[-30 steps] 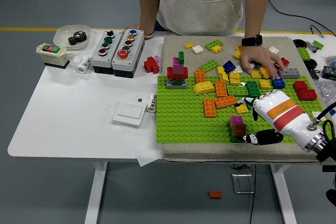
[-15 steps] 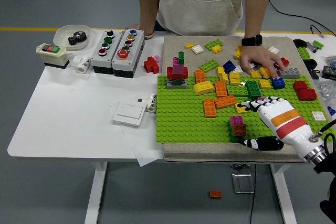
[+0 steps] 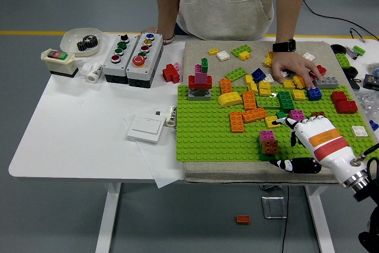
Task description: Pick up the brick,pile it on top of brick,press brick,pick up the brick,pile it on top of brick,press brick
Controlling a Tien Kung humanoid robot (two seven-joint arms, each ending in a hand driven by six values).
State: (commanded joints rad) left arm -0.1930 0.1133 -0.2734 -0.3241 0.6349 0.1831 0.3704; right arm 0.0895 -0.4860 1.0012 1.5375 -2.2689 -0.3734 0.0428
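Slightly lower and nearer the table edge than before, the right hand (image 3: 308,140) hangs over the green baseplate (image 3: 204,131) with fingers partly curled, holding nothing — its thumb just right of the pink-on-brown brick stack (image 3: 268,143). At the baseplate's far right, a person's hand (image 3: 298,68) rests on loose bricks.

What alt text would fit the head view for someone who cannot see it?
A robot's white right hand hovers partly closed beside a small pink-and-brown brick stack on a green studded baseplate. Across the table, a person's hand rests among scattered coloured bricks.
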